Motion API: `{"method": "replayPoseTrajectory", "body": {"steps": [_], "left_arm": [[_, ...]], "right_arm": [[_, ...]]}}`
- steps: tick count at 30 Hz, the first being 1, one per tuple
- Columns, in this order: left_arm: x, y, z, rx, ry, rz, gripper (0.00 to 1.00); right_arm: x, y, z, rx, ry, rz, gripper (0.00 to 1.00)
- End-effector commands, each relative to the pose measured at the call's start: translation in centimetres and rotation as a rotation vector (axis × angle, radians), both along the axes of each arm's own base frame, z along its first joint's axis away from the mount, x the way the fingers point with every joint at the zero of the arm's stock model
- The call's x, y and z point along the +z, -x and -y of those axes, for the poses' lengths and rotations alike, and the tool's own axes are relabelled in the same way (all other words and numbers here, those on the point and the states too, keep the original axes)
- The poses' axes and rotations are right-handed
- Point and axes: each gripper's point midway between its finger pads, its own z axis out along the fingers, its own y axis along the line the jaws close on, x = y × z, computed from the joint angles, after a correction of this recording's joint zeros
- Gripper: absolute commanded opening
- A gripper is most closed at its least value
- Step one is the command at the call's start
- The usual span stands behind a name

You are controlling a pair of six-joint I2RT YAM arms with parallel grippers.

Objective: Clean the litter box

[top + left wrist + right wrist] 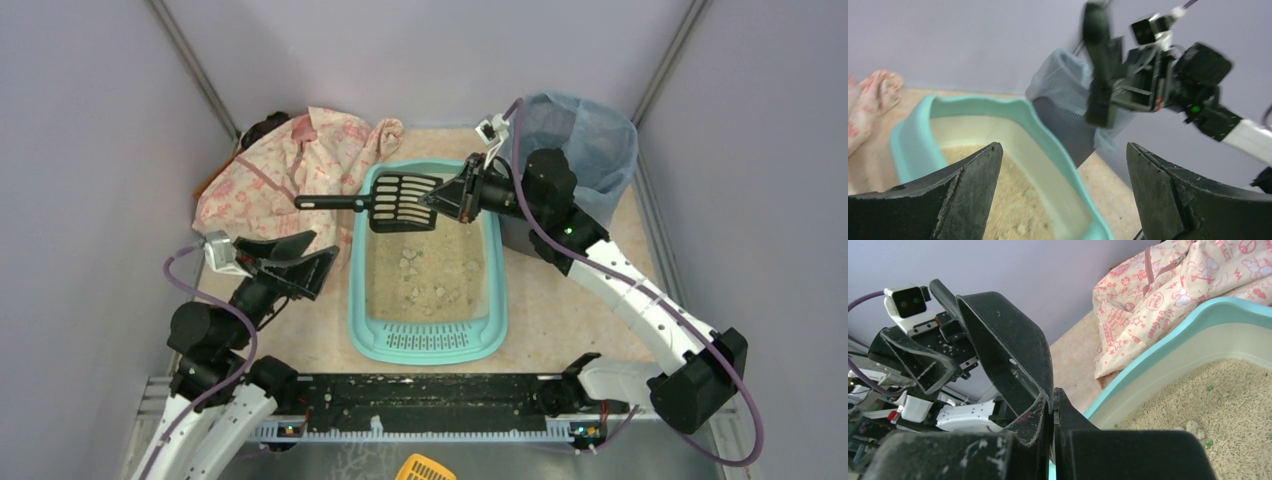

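The turquoise litter box (356,290) lies mid-table, holding beige litter with pale clumps (410,260). Above its far end, a black slotted scoop (400,197) hangs level with its handle pointing left. My right gripper (440,200) is shut on the scoop's right edge. In the right wrist view its jaws (1053,392) pinch the thin wall of the scoop (1008,350) above the box rim (1168,340). My left gripper (318,258) stands open and empty, left of the box. In its own view the left gripper (1063,150) frames the box rim (998,105), with the scoop (1098,75) beyond.
A grey bin lined with a blue bag (585,140) stands at the back right, behind the right arm, and also shows in the left wrist view (1058,80). A pink patterned cloth (290,165) is heaped at the back left. A yellow object (425,468) lies below the arm bases.
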Motion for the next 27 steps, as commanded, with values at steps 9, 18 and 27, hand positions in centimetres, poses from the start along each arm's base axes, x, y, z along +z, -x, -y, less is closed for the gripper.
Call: {"method": "replayPoseTrajectory", "body": {"steps": [9, 18, 27], "left_arm": [[7.4, 3.3, 3.4, -0.259, 0.060, 0.261, 0.93], [8.3, 3.4, 4.9, -0.333, -0.010, 0.283, 0.84], [8.1, 3.9, 5.6, -0.386, -0.029, 0.288, 0.71]], "right_arm": [[2.3, 2.2, 0.7, 0.040, -0.075, 0.060, 0.00], [0.2, 3.8, 1.7, 0.061, 0.010, 0.052, 0.00], [-0.9, 4.8, 2.0, 0.093, 0.042, 0.037, 0.00]]}}
